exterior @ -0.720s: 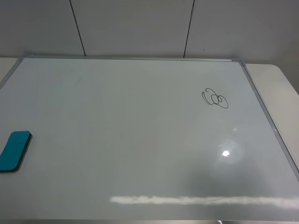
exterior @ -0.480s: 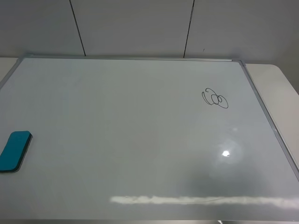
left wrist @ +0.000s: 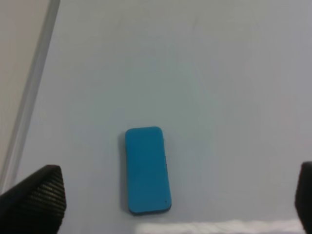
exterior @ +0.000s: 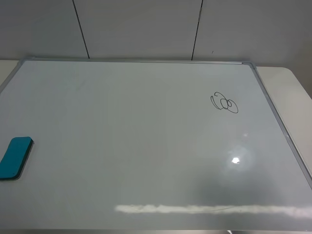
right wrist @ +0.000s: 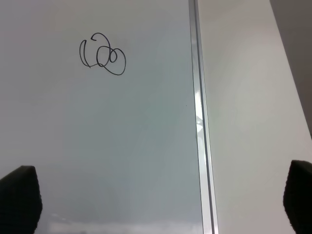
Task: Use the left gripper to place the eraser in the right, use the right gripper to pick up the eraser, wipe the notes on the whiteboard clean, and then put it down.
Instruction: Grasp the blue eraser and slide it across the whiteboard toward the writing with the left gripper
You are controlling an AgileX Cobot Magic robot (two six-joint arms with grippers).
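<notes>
No change over the last moment. The eraser (exterior: 15,158) lies untouched at lower left of the whiteboard (exterior: 146,136). The left hand (left wrist: 176,197) hangs above it, spread wide and empty. The right hand (right wrist: 161,195) is likewise spread and empty. The notes (exterior: 224,103) at upper right remain unwiped. Judgement: the pick-up has not begun.

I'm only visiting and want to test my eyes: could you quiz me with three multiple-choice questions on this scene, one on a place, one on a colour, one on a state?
1. Where on the whiteboard does the eraser lie? A. near its left edge B. at its centre C. by its right edge
2. What colour is the eraser? A. red B. teal-blue C. yellow
3. How is the left gripper? A. shut on the eraser B. shut, empty C. open, empty
Answers: 1 A, it lies beside the left frame; 2 B, both views show teal-blue; 3 C, its fingers stand wide apart, touching nothing.
</notes>
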